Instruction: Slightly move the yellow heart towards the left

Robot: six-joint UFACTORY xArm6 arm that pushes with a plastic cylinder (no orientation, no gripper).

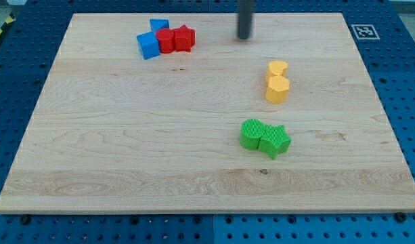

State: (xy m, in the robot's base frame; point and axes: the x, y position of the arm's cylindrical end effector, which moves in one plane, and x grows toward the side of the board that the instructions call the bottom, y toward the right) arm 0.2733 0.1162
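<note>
My tip sits near the view's top edge of the wooden board, a little right of centre, and it touches no block; being a bare rod, it has no jaws to be released or clenched, so it grasps nothing. The yellow heart lies below the tip and somewhat toward the view's right, clearly apart from it, in the right half of the board. Directly under the heart, touching or nearly touching it, stands a yellow hexagonal block, the two forming a short vertical column. Further toward the view's bottom, and slightly left of that column, two green blocks press together: a rounded green block on the left and a green star on the right. At the view's upper left a tight cluster holds four blocks: a blue cube at the left, a second blue block behind it whose shape I cannot make out, a red block in the middle and a red star at the right. This cluster is well apart from the tip, at about the same height in the view. The board rests on a blue perforated table, and a small black-and-white marker lies just off the board's upper right corner
</note>
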